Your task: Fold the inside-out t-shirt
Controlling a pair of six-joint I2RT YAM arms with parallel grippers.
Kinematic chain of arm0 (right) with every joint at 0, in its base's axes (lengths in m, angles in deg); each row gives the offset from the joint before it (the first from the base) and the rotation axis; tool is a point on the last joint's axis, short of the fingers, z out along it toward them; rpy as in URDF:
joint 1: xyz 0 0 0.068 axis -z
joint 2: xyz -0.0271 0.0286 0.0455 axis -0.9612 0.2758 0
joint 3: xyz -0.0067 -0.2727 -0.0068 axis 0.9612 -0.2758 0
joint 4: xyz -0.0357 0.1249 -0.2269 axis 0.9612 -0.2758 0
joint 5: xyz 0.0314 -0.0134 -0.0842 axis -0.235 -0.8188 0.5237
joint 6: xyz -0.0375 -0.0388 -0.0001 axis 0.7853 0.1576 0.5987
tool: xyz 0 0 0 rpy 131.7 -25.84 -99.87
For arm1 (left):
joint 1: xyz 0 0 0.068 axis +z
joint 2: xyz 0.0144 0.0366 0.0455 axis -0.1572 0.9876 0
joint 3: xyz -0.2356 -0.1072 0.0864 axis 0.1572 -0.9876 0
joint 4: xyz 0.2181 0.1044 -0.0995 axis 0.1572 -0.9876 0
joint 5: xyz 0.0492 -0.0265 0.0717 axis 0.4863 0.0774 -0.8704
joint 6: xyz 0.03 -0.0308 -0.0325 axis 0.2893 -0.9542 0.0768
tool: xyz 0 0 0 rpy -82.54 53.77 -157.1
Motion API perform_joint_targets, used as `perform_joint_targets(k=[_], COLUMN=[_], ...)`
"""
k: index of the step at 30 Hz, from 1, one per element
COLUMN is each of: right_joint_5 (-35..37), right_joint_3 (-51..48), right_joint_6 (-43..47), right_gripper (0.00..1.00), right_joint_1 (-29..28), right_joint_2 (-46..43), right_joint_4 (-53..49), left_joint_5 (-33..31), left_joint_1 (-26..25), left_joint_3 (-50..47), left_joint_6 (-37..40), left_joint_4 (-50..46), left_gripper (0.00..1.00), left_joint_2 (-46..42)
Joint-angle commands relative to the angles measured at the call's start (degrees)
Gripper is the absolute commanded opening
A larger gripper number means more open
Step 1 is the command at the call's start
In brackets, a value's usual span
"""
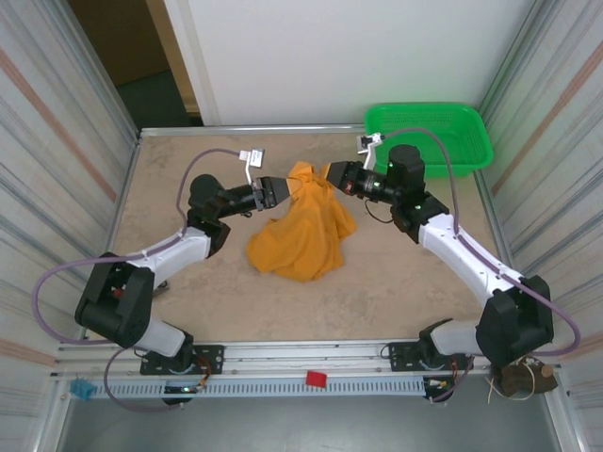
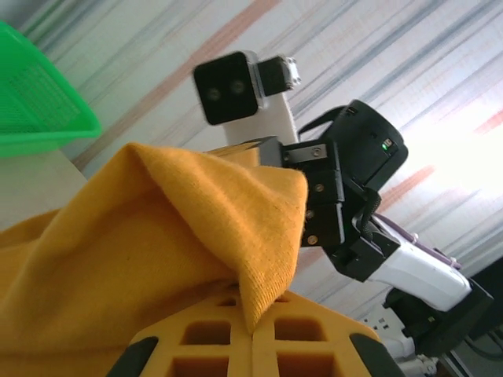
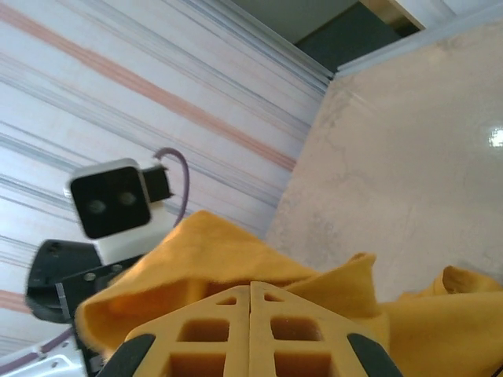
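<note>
What I'd watch is the hold on the right: the right end effector (image 1: 335,177) has its fingers pressed together on what looks like only a thin edge of the inside-out t-shirt (image 1: 303,235), and a pull away from the other arm could slide that edge free and drop the cloth in a heap. The shirt is also bunched, not spread. Both holds sit close together on one raised peak, so stretching it from here may twist it rather than open it. The left end effector (image 1: 268,193) is clamped on the cloth too, a fold nipped between its orange pads (image 2: 165,345). Both arms reach from the near corners toward the far middle of the table (image 1: 188,301), wrists turned inward and facing each other, and the shirt hangs from them down onto the table.
</note>
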Motion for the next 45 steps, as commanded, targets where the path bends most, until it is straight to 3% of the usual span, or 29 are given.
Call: perform_joint_targets(k=[1,4,5,6,8,10,12,13,16,19,25,26,27,29,31,35,40,45], right_joint_5=[-6.4,-8.1,-8.1,-7.4,-5.7,-2.8,1.3,3.3,8.1,10.1,17.2,16.7,15.9,15.4,15.1,15.0,18.6,23.8], right_joint_3=[-0.5,-1.2,-1.7,-2.0,-2.6,-3.5,-4.2,-4.2,-2.9,0.1,13.6,15.1,15.6,13.0,7.3,-1.7,-8.1,-12.5], right_joint_6=[-2.7,-1.9,-1.5,-1.0,0.3,1.5,3.8,5.6,9.6,10.5,14.2,14.2,14.3,13.2,10.8,7.1,5.2,4.1], right_gripper=[0.0,0.0,0.0,0.0,0.0,0.01,0.49,0.61,0.68,0.68,0.69,0.66,0.56,0.2,0.0,0.0,0.0,0.0], right_joint_1=[1.9,1.6,1.3,1.2,1.2,1.5,1.7,1.7,1.7,1.3,-2.9,-3.4,-3.8,-4.4,-4.5,-4.5,-7.9,-12.4], right_joint_2=[-5.7,-9.0,-9.7,-10.0,-9.7,-8.8,-7.4,-6.1,0.4,10.1,29.8,32.6,34.7,35.8,33.6,26.8,18.4,11.9], right_joint_4=[7.5,9.0,9.3,8.4,5.9,2.7,-1.6,-3.9,-9.4,-10.9,-21.4,-22.5,-22.9,-21.1,-16.2,-9.7,-8.7,-8.9], left_joint_5=[-7.6,-10.1,-9.9,-9.1,-8.4,-8.4,-8.4,-8.2,-8.7,-12.6,-19.3,-20.0,-20.6,-21.1,-21.1,-20.1,-18.8,-19.9], left_joint_1=[2.7,4.3,4.4,4.4,4.2,4.1,4.1,4.1,4.1,4.1,3.8,3.7,3.7,3.3,2.6,0.4,-3.2,-5.7], left_joint_3=[-3.5,-5.0,-4.7,-4.2,-3.7,-3.6,-3.9,-4.1,-5.3,-7.7,-9.7,-9.6,-9.2,-7.2,-5.1,-1.8,2.9,1.9], left_joint_6=[2.6,1.6,1.6,1.6,1.7,2.1,2.7,2.8,4.4,9.2,18.4,20.3,21.8,25.1,27.1,28.6,28.3,26.7], left_joint_4=[-3.4,-3.1,-3.2,-3.1,-2.5,-3.3,-3.7,-3.9,-6.7,-14.8,-34.1,-36.9,-39.2,-44.2,-47.0,-45.8,-41.6,-37.1], left_gripper=[0.12,0.38,0.41,0.31,0.0,0.0,0.0,0.0,0.0,0.13,0.5,0.55,0.57,0.61,0.63,0.67,0.71,0.73], left_joint_2=[-3.6,-3.1,-2.7,-2.3,-1.9,-2.2,-2.7,-3.0,-4.8,-8.3,-13.8,-14.0,-13.8,-11.9,-8.5,-0.2,8.1,6.8])
